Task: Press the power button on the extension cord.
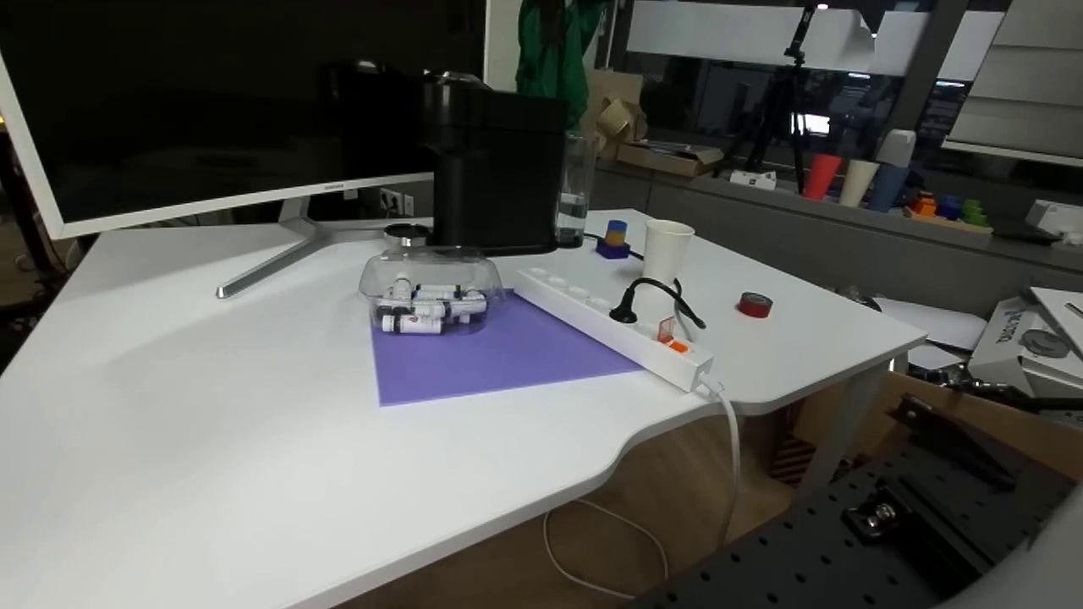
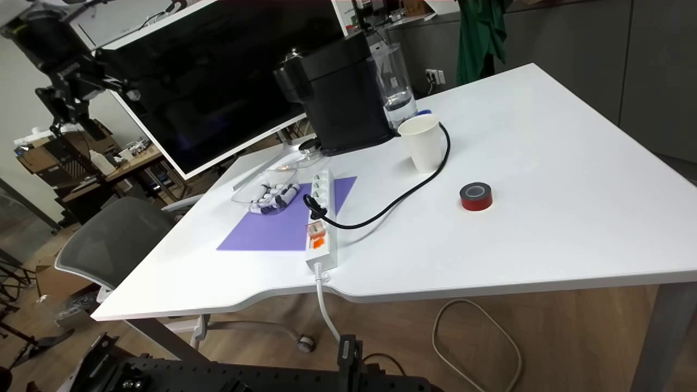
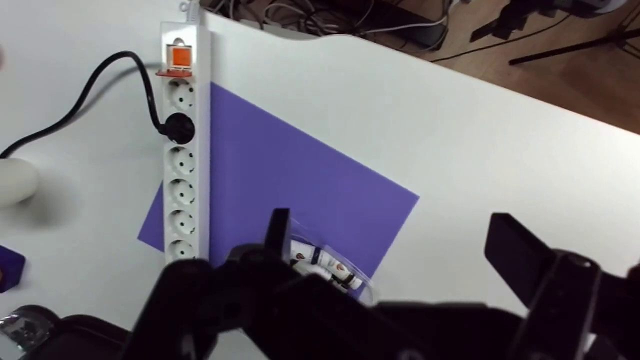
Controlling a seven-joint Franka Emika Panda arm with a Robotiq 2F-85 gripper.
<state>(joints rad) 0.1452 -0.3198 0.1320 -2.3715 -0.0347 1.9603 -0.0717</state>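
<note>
The extension cord is a long white power strip (image 1: 584, 319) lying partly over a purple sheet on the table; it also shows in an exterior view (image 2: 330, 247) and in the wrist view (image 3: 202, 165). The power button (image 1: 678, 346) is orange-red, at the cable end; it also shows in an exterior view (image 2: 318, 243) and in the wrist view (image 3: 182, 56). Its clear reddish cover (image 3: 174, 73) stands flipped up. A black plug (image 3: 180, 128) sits in a socket. My gripper (image 3: 390, 217) is open and empty, high above the table, off to the side of the strip; it also shows in an exterior view (image 2: 81, 111).
A clear box (image 1: 431, 296) of small bottles stands on the purple sheet (image 1: 508, 355). A white cup (image 1: 667, 249) and black cable (image 2: 381, 216) are beside the strip. A red tape roll (image 1: 755, 304), black coffee machine (image 1: 499, 169) and large monitor (image 1: 211, 101) stand around.
</note>
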